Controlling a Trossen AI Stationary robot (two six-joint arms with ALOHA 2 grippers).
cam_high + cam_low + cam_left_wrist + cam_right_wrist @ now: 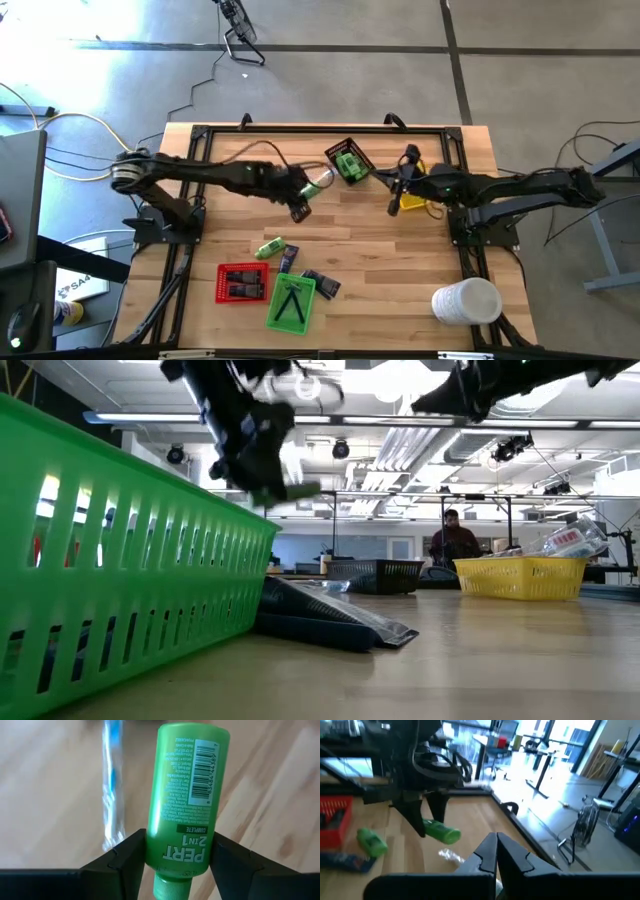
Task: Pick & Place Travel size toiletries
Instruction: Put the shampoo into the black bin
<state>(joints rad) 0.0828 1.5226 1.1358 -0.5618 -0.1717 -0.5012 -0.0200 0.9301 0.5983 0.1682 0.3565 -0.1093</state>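
The green bottle (187, 795) reads "PERT 2in1" with "COMPLETE" beneath. Its barcode carries the digits 83484 44389. Its small print is unreadable.

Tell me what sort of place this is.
Likely a robotics lab or workshop: a framed wooden table on concrete floor, open ceiling with exposed ducts, other workbenches behind, and a person at one.

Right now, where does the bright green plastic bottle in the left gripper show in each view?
High: bright green plastic bottle, table centre, near left gripper.
Low: upper left, held above green basket.
Left wrist: centre, between the fingers.
Right wrist: left of centre.
Shared landmark: the left gripper.
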